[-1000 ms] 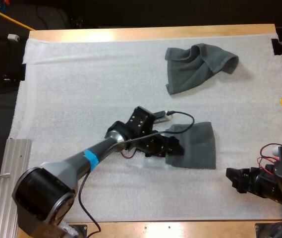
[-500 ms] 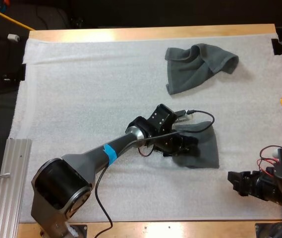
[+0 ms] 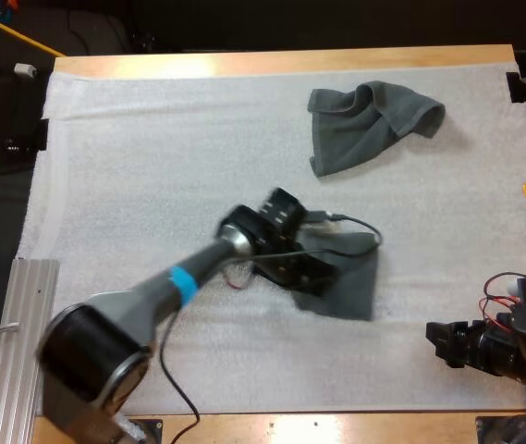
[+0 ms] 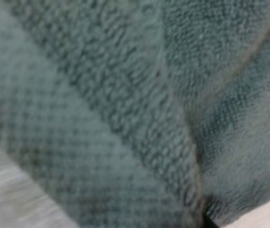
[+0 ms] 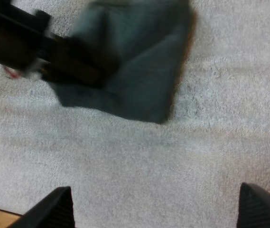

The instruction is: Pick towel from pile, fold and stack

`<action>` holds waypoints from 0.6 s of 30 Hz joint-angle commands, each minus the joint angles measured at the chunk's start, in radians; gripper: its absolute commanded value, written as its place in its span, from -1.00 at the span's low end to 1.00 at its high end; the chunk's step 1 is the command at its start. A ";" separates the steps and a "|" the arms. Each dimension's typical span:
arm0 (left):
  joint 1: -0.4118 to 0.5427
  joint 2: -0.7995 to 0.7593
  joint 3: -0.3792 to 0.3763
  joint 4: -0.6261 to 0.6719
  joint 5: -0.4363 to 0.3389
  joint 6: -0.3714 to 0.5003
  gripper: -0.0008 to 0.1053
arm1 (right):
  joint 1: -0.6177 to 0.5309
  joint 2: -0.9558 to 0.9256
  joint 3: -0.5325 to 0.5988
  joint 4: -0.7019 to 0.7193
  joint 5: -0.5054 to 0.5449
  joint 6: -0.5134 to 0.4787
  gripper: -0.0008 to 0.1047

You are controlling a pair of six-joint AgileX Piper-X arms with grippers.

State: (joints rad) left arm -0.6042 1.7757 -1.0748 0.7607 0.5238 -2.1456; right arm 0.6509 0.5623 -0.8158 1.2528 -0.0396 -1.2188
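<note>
Dragging one towel (image 3: pixel 357 282), left gripper (image 3: pixel 313 277) fingers clamped on it, right gripper (image 3: pixel 434 338) fingers apart; pile (image 3: pixel 369 125) untouched, stacking not yet done.

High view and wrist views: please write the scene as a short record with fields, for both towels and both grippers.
far towel: crumpled, on the mat toward its far right
near towel: flatter, mid-mat, partly under the left gripper
left gripper: down at the near towel's left part
right gripper: fingers open, over bare mat, apart from the near towel
</note>
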 commanded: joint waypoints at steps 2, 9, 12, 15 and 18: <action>0.066 -0.047 -0.007 0.096 -0.094 0.096 -0.98 | 0.004 -0.006 -0.006 0.002 -0.004 -0.012 0.31; 0.330 -0.119 -0.007 0.294 -0.307 0.334 -0.98 | 0.004 -0.006 -0.006 0.002 -0.004 -0.012 0.31; 0.453 -0.121 -0.007 0.350 -0.391 0.393 -0.98 | 0.004 -0.006 -0.006 0.002 -0.004 -0.012 0.31; 0.546 -0.120 -0.007 0.369 -0.445 0.448 -0.98 | 0.004 -0.006 -0.006 0.002 -0.004 -0.012 0.31; 0.620 -0.120 -0.007 0.378 -0.523 0.496 -0.98 | 0.004 -0.006 -0.006 0.002 -0.004 -0.012 0.31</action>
State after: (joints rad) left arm 0.0143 1.6636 -1.0748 1.1265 0.0335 -1.6652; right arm 0.6509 0.5623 -0.8158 1.2528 -0.0396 -1.2188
